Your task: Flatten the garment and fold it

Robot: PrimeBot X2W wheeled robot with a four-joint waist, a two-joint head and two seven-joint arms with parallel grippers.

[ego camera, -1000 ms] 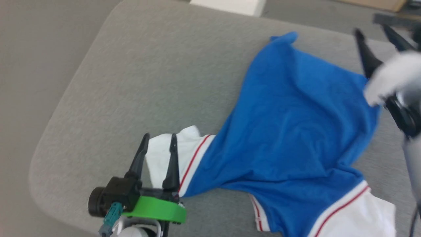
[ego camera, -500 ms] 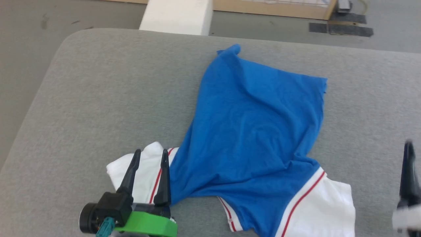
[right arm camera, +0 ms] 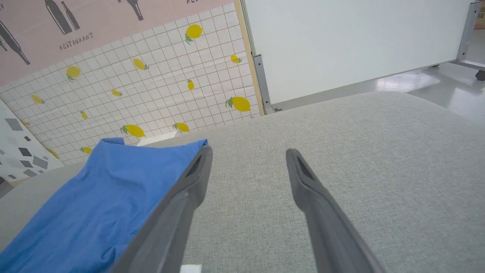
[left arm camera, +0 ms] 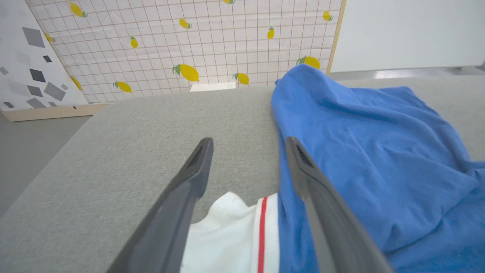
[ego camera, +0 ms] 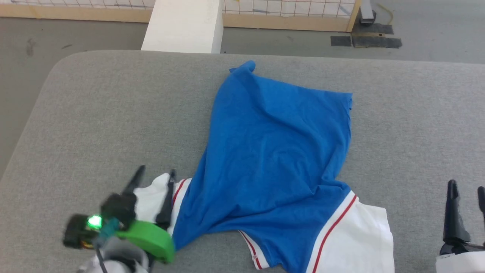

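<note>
The garment (ego camera: 276,163) is a royal-blue T-shirt with white, red-striped sleeves, lying rumpled on the grey padded table (ego camera: 94,113), hem toward the far edge. My left gripper (ego camera: 156,172) stands open over the white left sleeve (ego camera: 153,195) near the front, nothing between its fingers. In the left wrist view the sleeve (left arm camera: 235,235) lies below the open left gripper (left arm camera: 248,142), blue cloth (left arm camera: 360,151) to the right. My right gripper (ego camera: 466,185) is open at the lower right, apart from the right sleeve (ego camera: 360,239). The right wrist view shows the open right gripper (right arm camera: 248,151) over bare table, blue cloth (right arm camera: 98,197) at left.
A white block (ego camera: 183,24) stands just beyond the table's far edge. Behind it runs a lemon-patterned tiled panel (left arm camera: 197,41) with a wooden base. A white board (right arm camera: 348,41) stands at the far right. Grey floor (ego camera: 435,26) surrounds the table.
The head camera has turned, shifting the whole picture. My right gripper has come from the shirt's far hem down to the front right. The left gripper stays over the left sleeve.
</note>
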